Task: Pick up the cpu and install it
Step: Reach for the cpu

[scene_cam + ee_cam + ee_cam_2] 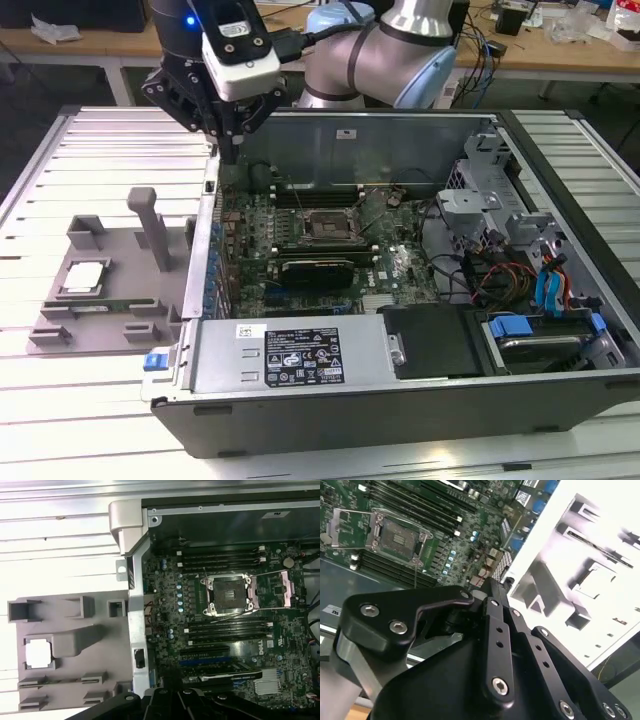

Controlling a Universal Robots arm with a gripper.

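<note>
The cpu (pixel 85 277) is a small silvery square lying flat in a nest of the grey fixture (pixel 120 320), on the exterior view's left, outside the computer case. In the first wrist view the cpu (pixel 38 653) shows as a bright square. The open socket (pixel 325 226) sits mid-motherboard, its dark centre bare and its metal plate flipped back (pixel 287 587); it also appears in the second wrist view (pixel 395 537). My gripper (pixel 232 150) hangs above the case's rear corner, between fixture and socket, well above both. Its black fingers (pixel 492 625) are shut together, holding nothing.
A tall post (pixel 150 230) rises from the fixture, and a green memory stick (pixel 100 303) lies across the fixture's front. Inside the case are a black card (pixel 320 268), drive cages and cables (pixel 520 270), and the power supply (pixel 300 355). The case wall (pixel 200 270) separates fixture from motherboard.
</note>
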